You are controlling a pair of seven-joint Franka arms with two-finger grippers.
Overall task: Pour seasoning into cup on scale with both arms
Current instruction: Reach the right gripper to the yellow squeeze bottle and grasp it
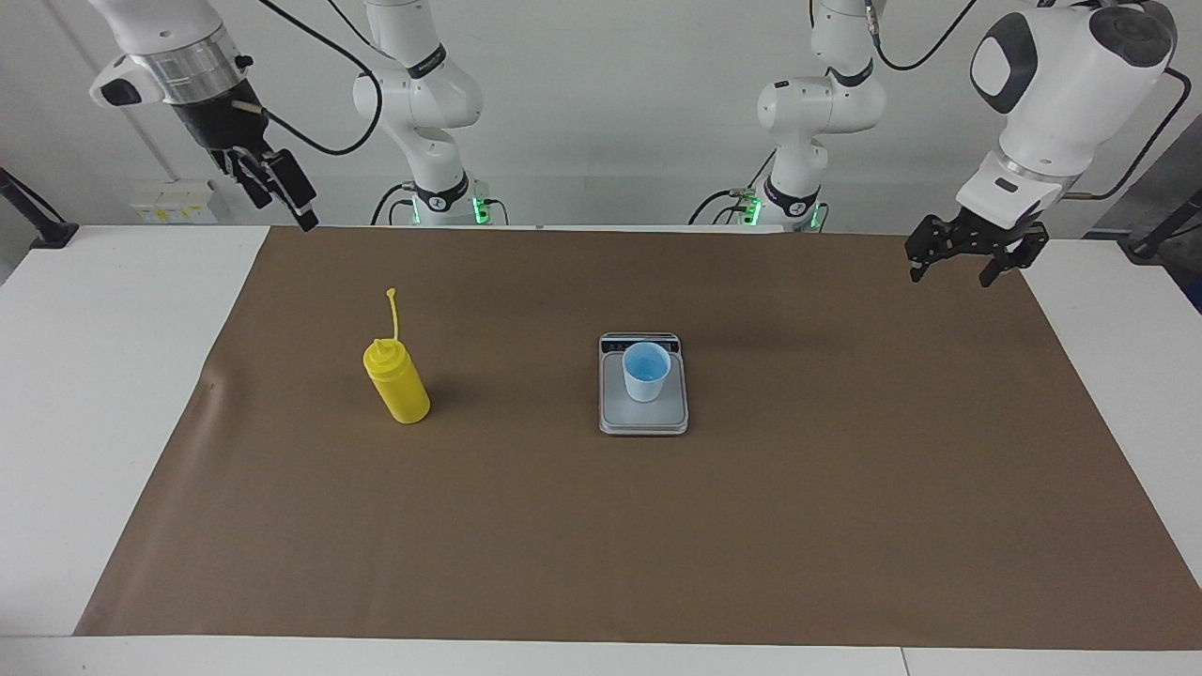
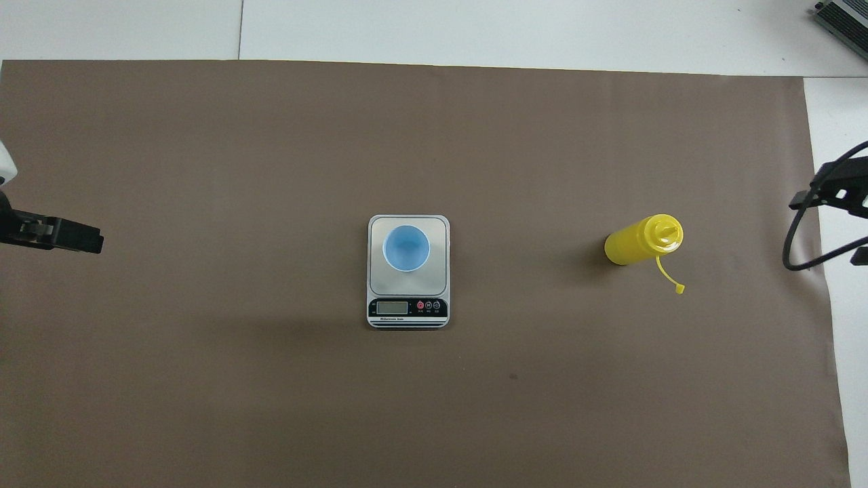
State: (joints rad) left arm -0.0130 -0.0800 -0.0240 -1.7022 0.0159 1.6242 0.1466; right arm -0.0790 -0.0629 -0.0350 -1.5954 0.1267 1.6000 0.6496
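The yellow seasoning bottle [image 1: 399,385] stands upright on the brown mat toward the right arm's end, its cap strap sticking up; it also shows in the overhead view [image 2: 641,242]. The light-blue cup [image 1: 646,371] [image 2: 406,248] stands on the silver scale [image 1: 643,419] [image 2: 441,230] at mid-table. My left gripper [image 1: 950,274] [image 2: 85,240] hangs open and empty over the mat's edge at the left arm's end. My right gripper [image 1: 282,202] is raised, open and empty, over the mat's edge at the right arm's end, well apart from the bottle.
The brown mat [image 1: 657,545] covers most of the white table [image 1: 94,376]. The scale's display strip [image 2: 407,308] faces the robots. A grey device corner [image 2: 844,17] lies off the mat at the table's edge farthest from the robots.
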